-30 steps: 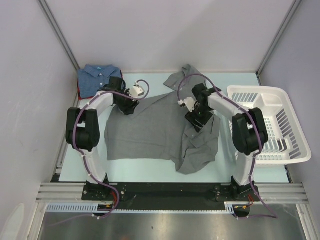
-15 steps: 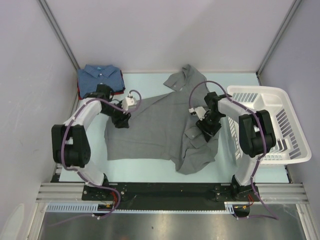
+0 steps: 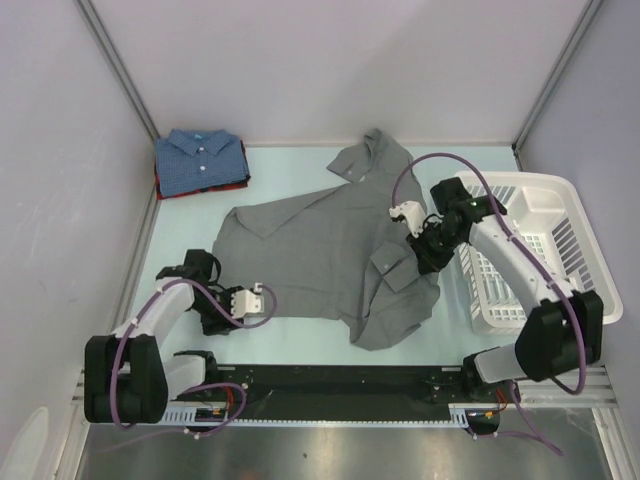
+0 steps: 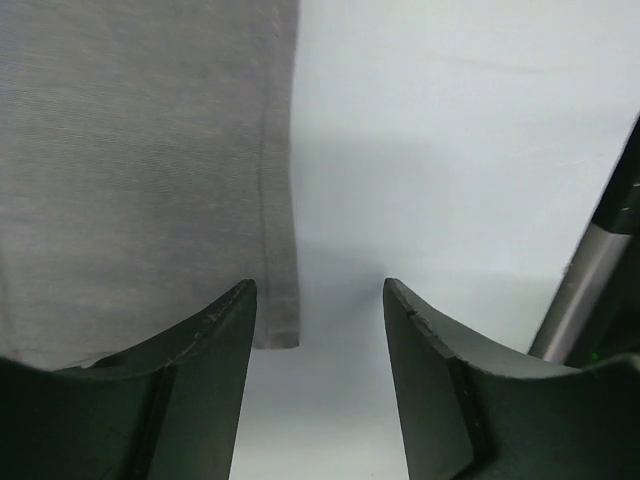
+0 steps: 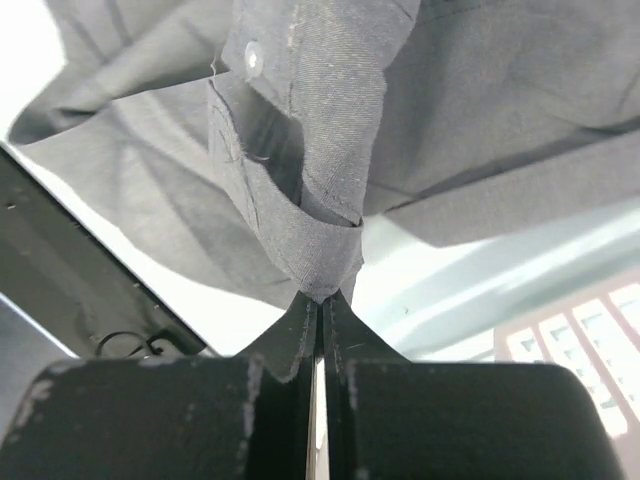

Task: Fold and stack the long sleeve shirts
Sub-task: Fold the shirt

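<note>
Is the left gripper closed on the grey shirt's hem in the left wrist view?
No: the left gripper stands open above the table, with the grey shirt corner by one finger, ungripped.

The grey shirt (image 3: 300, 250) lies spread and rumpled just left of the basket (image 3: 510, 182); farther left, a folded blue shirt (image 3: 200, 155) tops a dark red shirt (image 3: 232, 184).

Arms (image 3: 510, 258): white links, black joints, purple cables (image 3: 440, 158) looping alongside. White wrist cameras (image 3: 405, 213). End effector fingers (image 4: 200, 390) matte black, scuffed.
</note>
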